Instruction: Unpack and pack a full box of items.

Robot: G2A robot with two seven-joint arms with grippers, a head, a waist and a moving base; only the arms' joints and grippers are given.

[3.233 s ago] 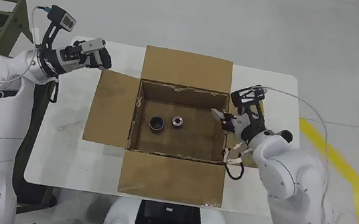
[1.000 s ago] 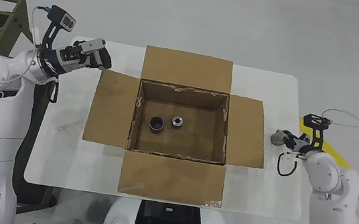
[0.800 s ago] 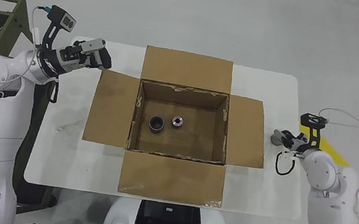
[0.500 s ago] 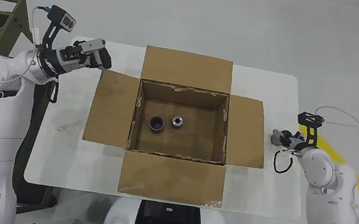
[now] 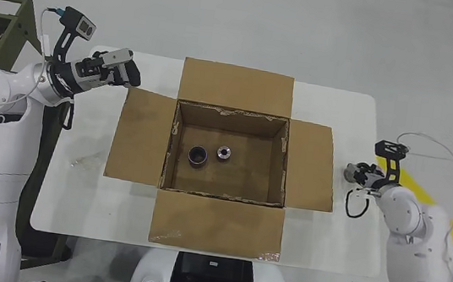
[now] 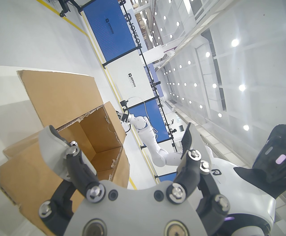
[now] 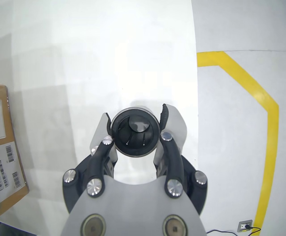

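- The left claw [image 5: 129, 69] [image 6: 118, 131] hangs in the air just past the box's left flap, near the far left corner of the box. Its two fingers are spread wide apart, and nothing is between them.
- The box [image 5: 235, 87] [image 6: 60, 93] is brown cardboard. It sits on the white table [image 5: 325, 238] with all four flaps folded out flat.
- A dark ring [image 5: 197, 154] lies on the floor inside the box, a bit left of the middle.
- A small silver ring [image 5: 223, 151] lies just to the right of the dark ring, close to it but not touching.
- The right claw [image 5: 352, 172] [image 7: 135, 116] is over the table, just past the box's right flap. It pinches a black ring [image 7: 135, 134] between its two fingers, one finger on each side.
- The black ring is round and hollow, and its open end faces the right wrist camera. The pictures do not show whether it rests on the table.
- A yellow line [image 7: 268, 107] runs on the floor, farther out on the box's right side, past the table edge.
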